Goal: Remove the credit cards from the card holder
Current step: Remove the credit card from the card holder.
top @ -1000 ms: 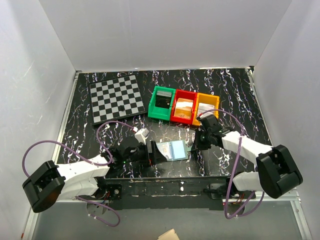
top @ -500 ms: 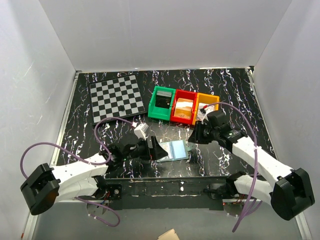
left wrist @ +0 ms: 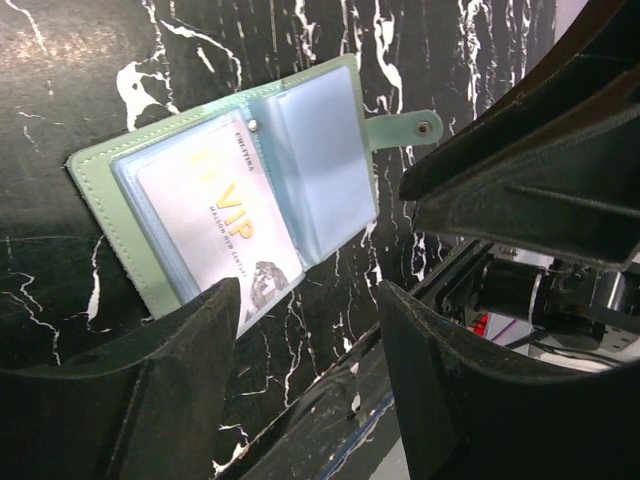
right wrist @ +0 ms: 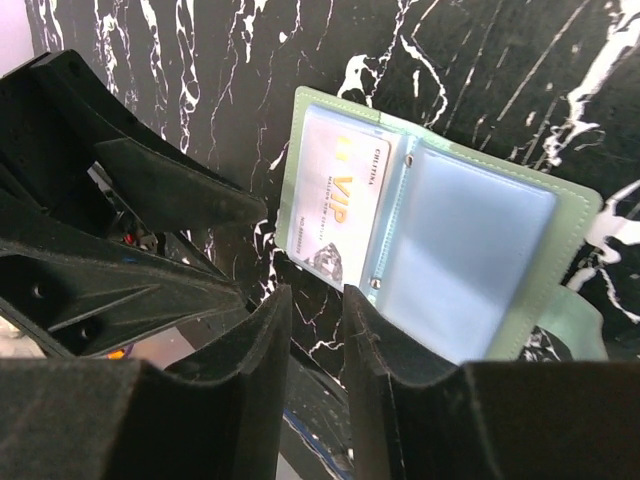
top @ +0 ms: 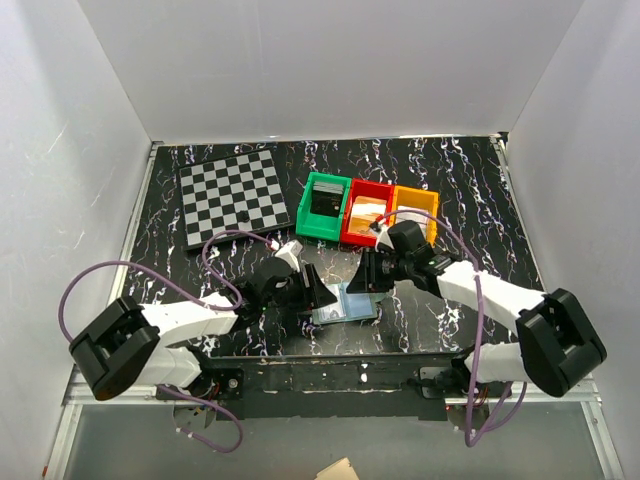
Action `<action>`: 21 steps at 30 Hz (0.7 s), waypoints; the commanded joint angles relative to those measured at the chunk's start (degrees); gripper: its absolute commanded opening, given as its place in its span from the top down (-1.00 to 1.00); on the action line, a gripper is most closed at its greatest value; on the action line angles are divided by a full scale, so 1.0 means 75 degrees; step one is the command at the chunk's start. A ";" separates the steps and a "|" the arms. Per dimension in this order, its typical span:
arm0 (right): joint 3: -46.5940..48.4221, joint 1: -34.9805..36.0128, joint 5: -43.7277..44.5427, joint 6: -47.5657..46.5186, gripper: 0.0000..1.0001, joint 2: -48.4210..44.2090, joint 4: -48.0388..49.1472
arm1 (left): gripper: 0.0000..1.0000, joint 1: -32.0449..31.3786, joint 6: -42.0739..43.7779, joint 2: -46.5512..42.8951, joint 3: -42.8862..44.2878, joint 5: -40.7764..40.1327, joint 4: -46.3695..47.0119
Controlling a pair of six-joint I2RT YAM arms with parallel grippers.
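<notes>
Lying open and flat on the bench (top: 480, 190), the card holder (top: 345, 305) sits at lower centre of the top view, snap tab spread out to one side. One white VIP card (left wrist: 222, 232) is in its left-hand sleeve in the left wrist view, and the card's lower end stays within the holder's green edge. So I judge that no card is out yet and the first is at most partly drawn. The cloudy blue sleeve beside it shows no card, though I cannot tell what lies beneath.

The left tool (left wrist: 310, 345) hangs over the holder's lower edge, jaws wide apart and gripping nothing. The right tool (right wrist: 317, 345) has only a narrow slit between its jaws, also empty, near the card's lower corner.

The main obstacle is crowding, since both tools meet over the small holder and each fills one side of the other's wrist view. The green bin (top: 322, 205), red bin (top: 366, 215) and orange bin (top: 415, 212) stand just above the right tool. The checkerboard (top: 232, 193) lies well apart at upper left.
</notes>
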 commanded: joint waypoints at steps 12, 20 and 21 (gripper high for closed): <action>-0.0159 0.0357 -0.0452 0.0803 0.27 0.1192 0.1658 | 0.10 0.0090 -0.0283 0.0779 -0.0001 -0.0011 0.0631; -0.0358 0.0369 -0.0382 0.0909 0.21 0.1474 0.1880 | 0.26 0.0090 -0.0283 0.0803 -0.0048 -0.0116 0.0456; -0.0358 0.0358 -0.0382 0.0932 0.22 0.1544 0.1904 | 0.28 0.0090 -0.0295 0.0837 -0.0083 -0.0128 0.0432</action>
